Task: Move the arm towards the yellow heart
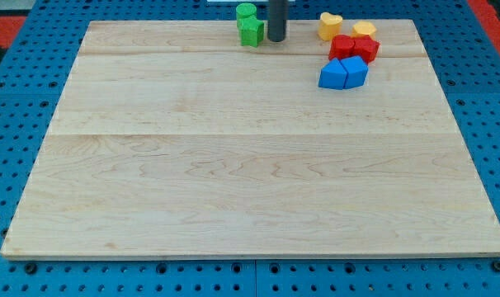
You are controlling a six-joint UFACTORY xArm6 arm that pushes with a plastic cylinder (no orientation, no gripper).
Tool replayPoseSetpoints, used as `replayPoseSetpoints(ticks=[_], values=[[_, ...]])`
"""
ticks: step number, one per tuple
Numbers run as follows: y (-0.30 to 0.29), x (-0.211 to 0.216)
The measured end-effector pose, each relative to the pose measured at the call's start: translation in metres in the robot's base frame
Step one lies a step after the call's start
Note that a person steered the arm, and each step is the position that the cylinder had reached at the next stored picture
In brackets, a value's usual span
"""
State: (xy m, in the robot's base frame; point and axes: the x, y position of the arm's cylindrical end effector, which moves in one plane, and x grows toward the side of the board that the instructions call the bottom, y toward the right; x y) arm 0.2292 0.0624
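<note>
So right now our tip (276,39) is parked up near the view's top edge of the wooden table (250,165), basically touching or just beside the green blocks (249,25) on its left in the view. There look to be two greens stacked close together, shapes hard to call. The yellow heart (330,25) sits off to the tip's right, roughly level with it, with bare wood between them. Just past the heart is another yellow block (365,30), and below those, two red blocks (354,47) huddled together, then two blue blocks (343,73) touching each other. No gripper on our arm, only the rod, so nothing is held or clenched.
</note>
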Motion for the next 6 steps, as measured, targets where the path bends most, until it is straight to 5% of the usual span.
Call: replayPoseSetpoints(ticks=[4,6], values=[[0.027,-0.036],[0.02,0.034]])
